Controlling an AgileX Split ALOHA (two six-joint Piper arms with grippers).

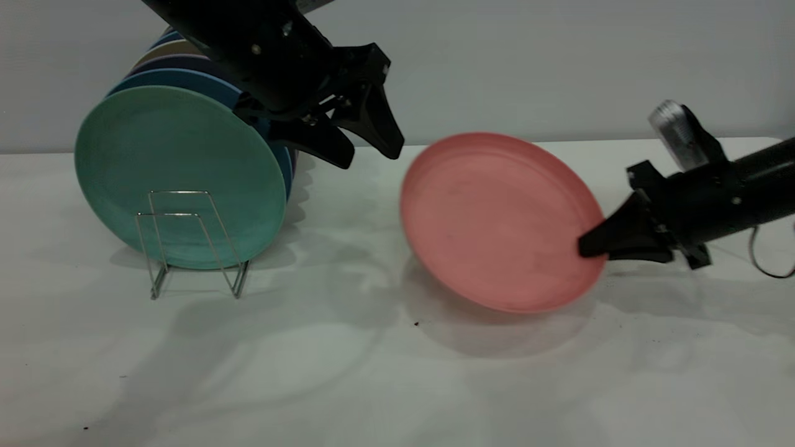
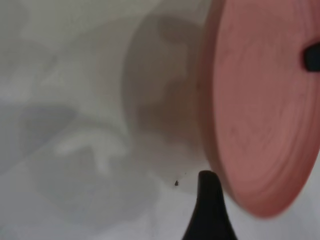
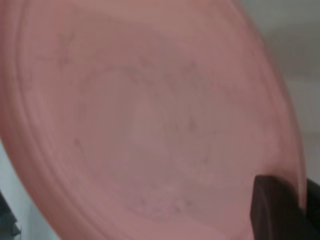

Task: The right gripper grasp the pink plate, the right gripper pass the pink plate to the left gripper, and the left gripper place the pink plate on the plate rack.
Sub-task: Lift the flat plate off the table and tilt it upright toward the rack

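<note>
The pink plate (image 1: pixel 497 217) is tilted up on edge just above the white table, right of centre. My right gripper (image 1: pixel 590 245) is shut on its right rim; one black finger (image 3: pixel 272 210) lies over the plate's face (image 3: pixel 145 120) in the right wrist view. My left gripper (image 1: pixel 366 149) hangs open and empty above and to the left of the plate, not touching it. One of its fingers (image 2: pixel 207 210) shows in the left wrist view beside the plate (image 2: pixel 260 115). The plate rack (image 1: pixel 186 242) stands at the left with free front loops.
A mint-green plate (image 1: pixel 180 174) stands upright in the rack, with several blue and other coloured plates (image 1: pixel 186 77) stacked behind it. The white table (image 1: pixel 348 372) stretches across the front. A cable loop (image 1: pixel 767 254) hangs by the right arm.
</note>
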